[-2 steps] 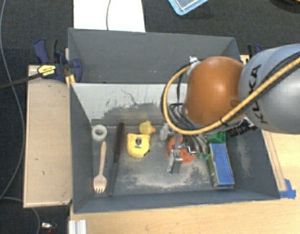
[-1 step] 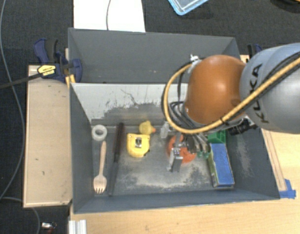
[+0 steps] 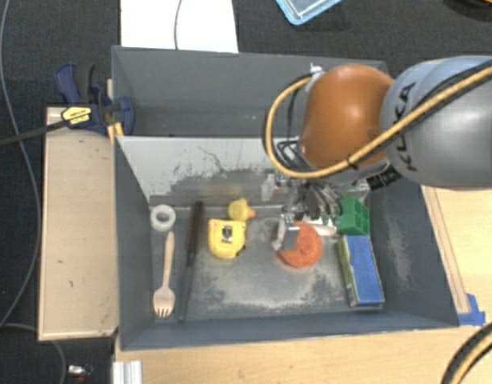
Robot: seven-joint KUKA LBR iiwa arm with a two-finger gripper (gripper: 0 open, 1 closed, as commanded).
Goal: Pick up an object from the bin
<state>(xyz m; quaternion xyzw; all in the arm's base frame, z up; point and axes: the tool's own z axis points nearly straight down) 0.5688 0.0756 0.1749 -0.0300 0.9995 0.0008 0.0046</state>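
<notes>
The bin point(image 3: 190, 94) was dull grey metal with a scuffed floor. By its left wall the fork point(image 3: 166, 262) looked matt pale wood; the orange cover point(image 3: 346, 114) above it shone smooth.

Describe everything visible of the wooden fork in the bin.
The fork looks like pale wood, one piece: slim straight handle, short tines. It lies flat on the bin floor near the view's left wall, tines toward the near wall, handle end just below a white ring. A black stick lies alongside on its right; contact unclear.
</notes>
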